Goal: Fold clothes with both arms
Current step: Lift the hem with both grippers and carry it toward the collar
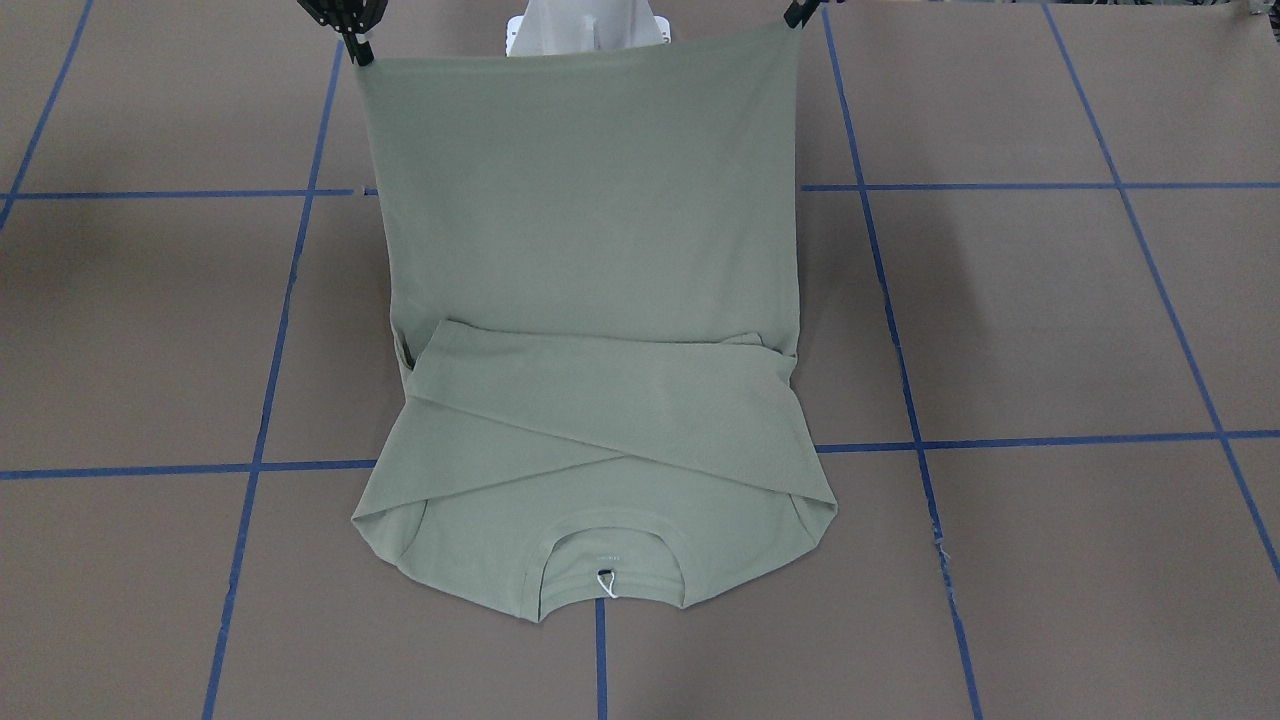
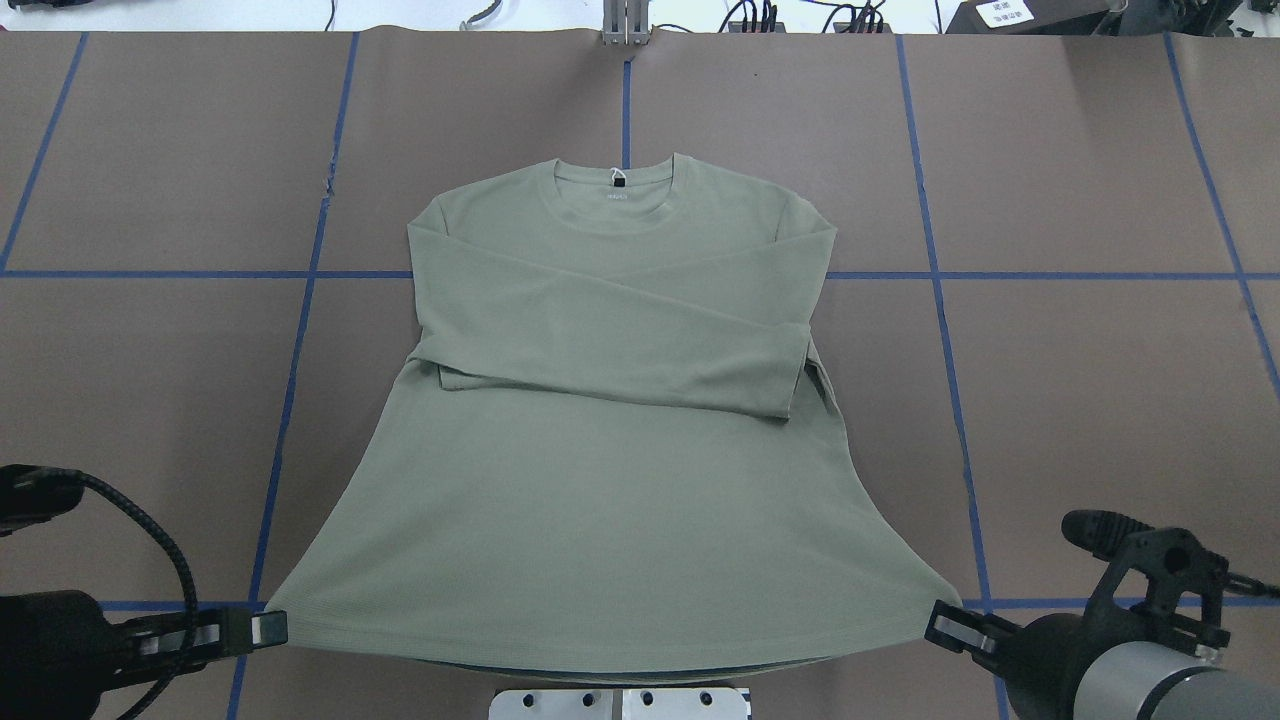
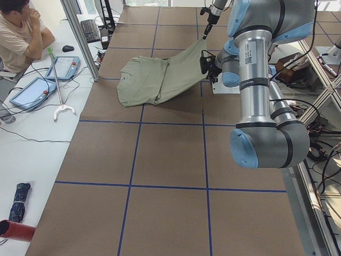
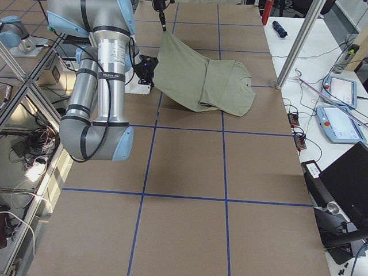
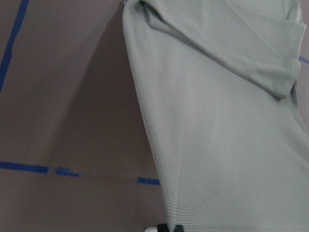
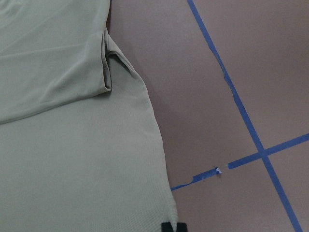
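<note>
The pale sage-green long-sleeved knit shirt (image 2: pixel 620 500) lies in the middle of the brown paper-covered table (image 2: pixel 1080 380), which is marked into squares by blue tape lines (image 2: pixel 300 330). Its round ribbed neck (image 2: pixel 615 200) points away from the robot, and its white neck tag string (image 2: pixel 619 178) sits just inside the collar. Both sleeves are folded in and cross over the chest; the upper one ends in a cuff (image 2: pixel 795 385) at the shirt's edge on the robot's right.

The collar end and the crossed sleeves rest flat on the table. The hem end is lifted off it, and the fabric slopes up toward the robot, stretched into a wide, taut edge.

The left gripper (image 2: pixel 268 627) has its jaws closed on the left hem corner. The right gripper (image 2: pixel 942 622) has its jaws closed on the right hem corner. Each wrist view shows dark fingertips pinching the hem at the bottom of the picture.

A white base plate (image 2: pixel 620 703) sits just below the raised hem.

Across the table from the robot, a seated person (image 3: pixel 18 32) faces a white desk holding two teach pendants (image 3: pixel 64 66) and a keyboard (image 3: pixel 90 30).
</note>
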### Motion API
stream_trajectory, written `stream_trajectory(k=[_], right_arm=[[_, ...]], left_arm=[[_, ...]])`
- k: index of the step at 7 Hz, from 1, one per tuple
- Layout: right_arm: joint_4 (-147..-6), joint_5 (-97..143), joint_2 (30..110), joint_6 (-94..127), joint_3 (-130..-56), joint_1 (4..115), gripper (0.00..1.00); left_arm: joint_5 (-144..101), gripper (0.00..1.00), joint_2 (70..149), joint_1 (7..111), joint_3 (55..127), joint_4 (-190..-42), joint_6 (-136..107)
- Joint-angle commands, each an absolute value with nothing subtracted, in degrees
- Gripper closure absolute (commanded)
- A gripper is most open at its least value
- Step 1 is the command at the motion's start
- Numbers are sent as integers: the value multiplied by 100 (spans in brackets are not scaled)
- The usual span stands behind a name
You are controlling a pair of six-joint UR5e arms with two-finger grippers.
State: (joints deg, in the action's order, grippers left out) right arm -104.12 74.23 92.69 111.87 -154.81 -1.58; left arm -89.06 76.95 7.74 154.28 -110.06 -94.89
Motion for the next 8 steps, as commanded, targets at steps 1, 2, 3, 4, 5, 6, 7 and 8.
stream_trajectory(k=[1,2,3,4,5,6,7,8], right_arm=[[-10792,7849,8512,10068,-15261,638,100],[-10776,8023,7934,9428,-14597,1268,100],[-10767,8442,7249,9065,-13746,1970,100],[-10680,8681,6781,8757,-12902,2482,100],[-10566,8710,6568,8423,-12528,2800,100],[-10443,8762,6557,8220,-12490,3013,100],[-10381,8806,6374,7983,-12254,3215,100],[-10362,8815,6076,7876,-11773,3400,100]], left_arm=[[-9237,100,8678,1264,14895,-10600,-8592],[-9263,100,9362,1927,14132,-10591,-7987],[-9290,100,9717,2482,13506,-10600,-7554],[-9473,100,9721,2957,13413,-10600,-7176],[-9527,100,9886,3258,12986,-10600,-7041],[-9745,100,10549,3809,12390,-10574,-6561],[-10043,100,10730,4223,11862,-10591,-6148],[-10020,100,10940,4367,11448,-10617,-5961]])
